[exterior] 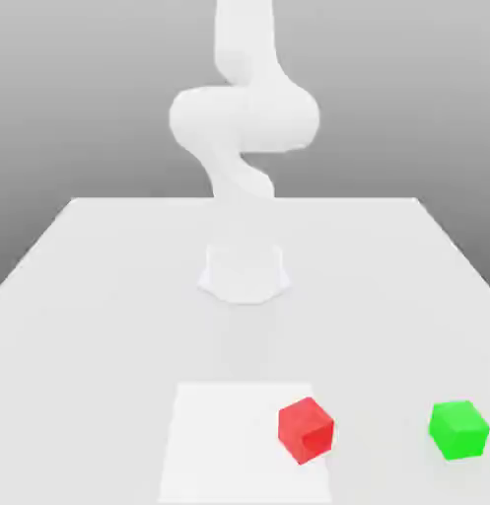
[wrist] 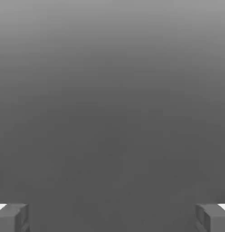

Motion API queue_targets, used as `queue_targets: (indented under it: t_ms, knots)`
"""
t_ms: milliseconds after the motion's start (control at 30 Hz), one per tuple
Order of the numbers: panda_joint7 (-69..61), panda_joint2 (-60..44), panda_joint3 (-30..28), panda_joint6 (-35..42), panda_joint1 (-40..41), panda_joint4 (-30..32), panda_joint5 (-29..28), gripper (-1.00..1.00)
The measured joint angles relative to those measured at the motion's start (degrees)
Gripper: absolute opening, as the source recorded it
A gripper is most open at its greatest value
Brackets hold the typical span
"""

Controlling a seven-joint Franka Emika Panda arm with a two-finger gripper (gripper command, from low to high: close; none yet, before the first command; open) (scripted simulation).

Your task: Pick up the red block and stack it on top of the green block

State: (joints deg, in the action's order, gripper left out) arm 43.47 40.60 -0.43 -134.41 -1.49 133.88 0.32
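Observation:
The red block [exterior: 307, 430] sits on the white table near its front edge, on the right edge of a paler square patch [exterior: 229, 444]. To the exterior view's right of it, a clear gap away, rests the green block [exterior: 458, 429]. In the hand view my gripper [wrist: 112, 218] is open: its two grey fingertips [wrist: 12, 217] stand far apart with nothing between them, against a plain grey backdrop. The white arm [exterior: 244, 118] rises from its base and leaves the exterior view at the top.
The arm's round base [exterior: 245, 271] stands at the middle of the table [exterior: 91, 296], well behind both blocks. The table's far edge runs across behind the base.

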Motion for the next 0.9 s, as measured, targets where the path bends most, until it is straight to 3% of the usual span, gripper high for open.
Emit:
queue_targets:
  t_ms: [700,900]
  knots:
    - [-17.95,-43.96,0.58,-22.14,-8.87,17.58,0.08,0.00]
    - [-18.47,-56.38,0.33,-32.06,-9.18,16.79,-0.28,0.00]
